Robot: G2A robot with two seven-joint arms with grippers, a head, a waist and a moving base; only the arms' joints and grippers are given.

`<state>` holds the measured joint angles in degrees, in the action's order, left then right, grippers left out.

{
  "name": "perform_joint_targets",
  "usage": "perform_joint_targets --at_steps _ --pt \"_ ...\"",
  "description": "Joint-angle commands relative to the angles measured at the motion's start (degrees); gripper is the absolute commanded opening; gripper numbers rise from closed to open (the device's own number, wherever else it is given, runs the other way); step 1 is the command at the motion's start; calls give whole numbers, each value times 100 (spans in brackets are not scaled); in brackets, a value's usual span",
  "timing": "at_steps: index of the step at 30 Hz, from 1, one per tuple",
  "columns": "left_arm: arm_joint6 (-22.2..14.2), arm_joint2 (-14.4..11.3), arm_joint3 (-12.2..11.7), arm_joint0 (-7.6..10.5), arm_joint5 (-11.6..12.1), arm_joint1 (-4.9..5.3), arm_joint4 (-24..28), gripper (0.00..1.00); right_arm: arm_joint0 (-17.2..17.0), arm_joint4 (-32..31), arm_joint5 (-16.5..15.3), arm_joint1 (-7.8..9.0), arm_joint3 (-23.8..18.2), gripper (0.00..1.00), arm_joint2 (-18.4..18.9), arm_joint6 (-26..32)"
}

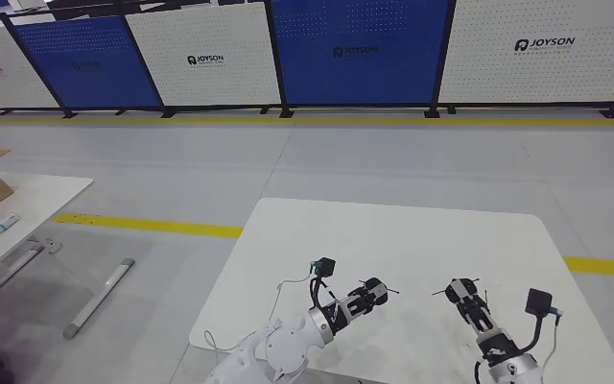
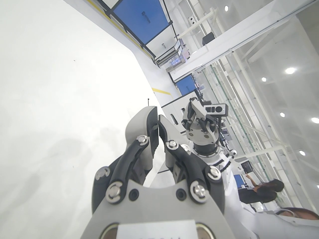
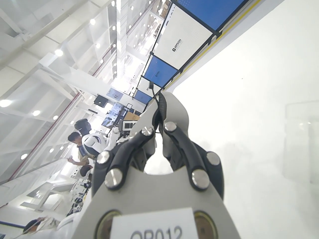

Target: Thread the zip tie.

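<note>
**A:** What do we hold at this moment?

**B:** The right gripper (image 3: 158,105) has its pads pressed together on the zip tie (image 3: 151,85), and the small head stands just beyond its fingertips. The left gripper (image 2: 158,116) is also narrow. It pinches a thin black strip whose tip stands past its fingertips. We take this for the tie's tail, but we cannot tell surely.

**A:** What could go wrong?

**B:** We think the tail may miss the slot in the head, because both are very thin and the grippers are apart, only partly turned toward each other. The strip may also bend or slide in the pads when pushed.

**A:** And the room?

**B:** A wide stretch of table (image 1: 403,230) lies ahead of both grippers, and its near edge lies behind them. Between them is a gap we can close.
</note>
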<state>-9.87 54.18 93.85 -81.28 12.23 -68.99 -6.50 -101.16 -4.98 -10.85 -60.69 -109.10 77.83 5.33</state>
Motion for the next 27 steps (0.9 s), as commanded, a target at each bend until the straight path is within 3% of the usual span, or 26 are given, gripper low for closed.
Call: perform_joint_targets --at_steps 1,6,8,14,21,27 --pt "0 0 0 0 0 0 0 0 -186 -79 -249 -9 36 0 -2 -137" --pt "0 0 0 0 0 0 0 0 -285 -623 -580 -93 298 0 -324 -866" --pt "0 0 0 0 0 0 0 0 -223 -523 -761 -123 375 0 -420 -951" --pt "0 0 0 0 0 0 0 0 -223 -523 -761 -123 375 0 -420 -951" --pt "-54 -67 155 0 -138 23 -595 0 -223 -523 -761 -123 375 0 -420 -951" --pt "-209 -86 -14 28 27 17 -360 0 -223 -523 -761 -123 375 0 -420 -951"
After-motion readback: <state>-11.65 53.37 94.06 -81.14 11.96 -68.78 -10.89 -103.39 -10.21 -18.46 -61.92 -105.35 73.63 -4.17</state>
